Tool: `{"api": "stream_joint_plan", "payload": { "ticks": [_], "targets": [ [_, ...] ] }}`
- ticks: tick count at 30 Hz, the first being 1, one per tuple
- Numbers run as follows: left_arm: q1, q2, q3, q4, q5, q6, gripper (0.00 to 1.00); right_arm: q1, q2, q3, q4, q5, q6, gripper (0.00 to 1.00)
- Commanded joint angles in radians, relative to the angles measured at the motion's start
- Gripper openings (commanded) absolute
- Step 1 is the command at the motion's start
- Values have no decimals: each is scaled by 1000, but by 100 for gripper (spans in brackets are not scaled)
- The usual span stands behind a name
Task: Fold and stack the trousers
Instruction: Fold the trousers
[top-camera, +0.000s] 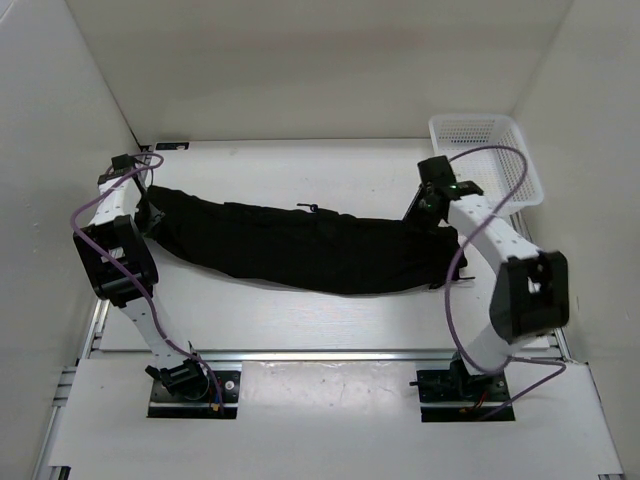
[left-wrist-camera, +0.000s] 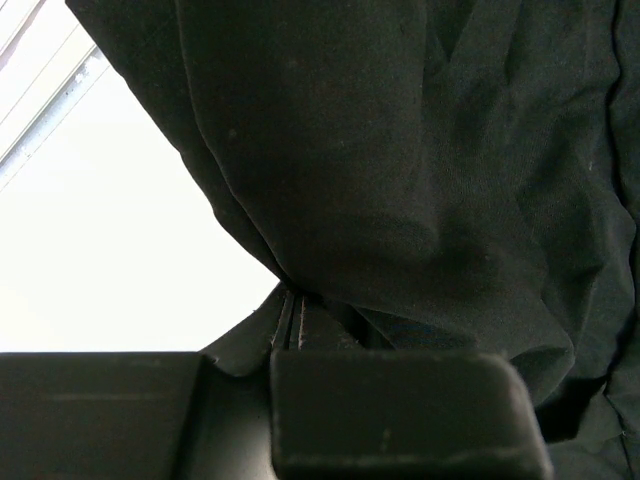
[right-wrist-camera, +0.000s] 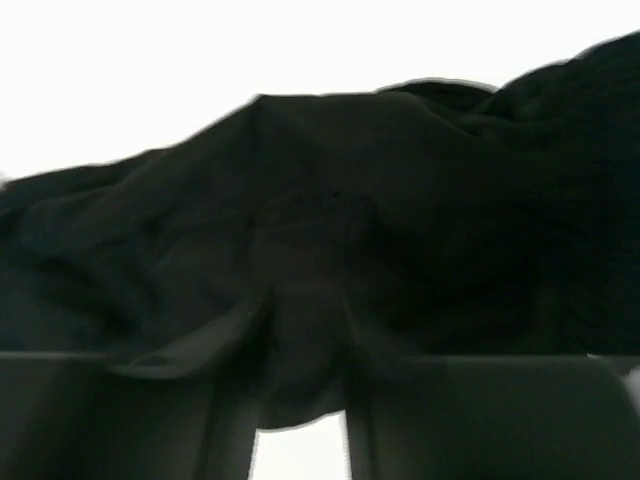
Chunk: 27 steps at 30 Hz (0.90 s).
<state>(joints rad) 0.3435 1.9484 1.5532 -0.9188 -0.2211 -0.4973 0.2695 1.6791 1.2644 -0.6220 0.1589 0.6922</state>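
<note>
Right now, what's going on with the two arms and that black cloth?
The two arms have the black trousers stretched lengthwise across the table between them. The left arm has its jaws shut on one end. The right arm has cloth between its jaws at the other end, but they are opening.

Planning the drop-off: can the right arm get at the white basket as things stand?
Probably yes: the white basket sits just beyond the right arm, with nothing between them. And the right fingers are letting go of the trousers, so the cloth shouldn't drag along.
</note>
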Motion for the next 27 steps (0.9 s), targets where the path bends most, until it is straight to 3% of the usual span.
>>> {"api": "stream_joint_plan", "payload": {
  "ticks": [1,2,4,6,7,8,13,21,27],
  "targets": [
    [-5,-77,24,8,-12,3,10,2,-159,-16,-36,71,12,41],
    [-5,-77,24,8,-12,12,10,2,-220,-16,-57,86,3,56],
    [-5,-77,33,8,-12,13,10,2,-298,-16,-77,96,-8,63],
    [-5,-77,33,-6,-12,-10,28,-7,-341,-16,-108,108,-22,66],
    [-5,-77,33,-15,-12,-29,88,-16,-375,-16,-117,108,-36,66],
    [-5,-66,24,-15,-12,-40,100,-16,-390,-16,-126,108,-46,66],
    [54,3,21,-15,55,-69,100,-61,-450,-16,-185,117,-83,67],
    [120,69,131,-6,65,-57,88,-93,-470,-66,-203,82,-95,68],
    [120,158,157,-6,74,-80,93,-93,-470,-57,-203,82,-95,68]
  ]
}}
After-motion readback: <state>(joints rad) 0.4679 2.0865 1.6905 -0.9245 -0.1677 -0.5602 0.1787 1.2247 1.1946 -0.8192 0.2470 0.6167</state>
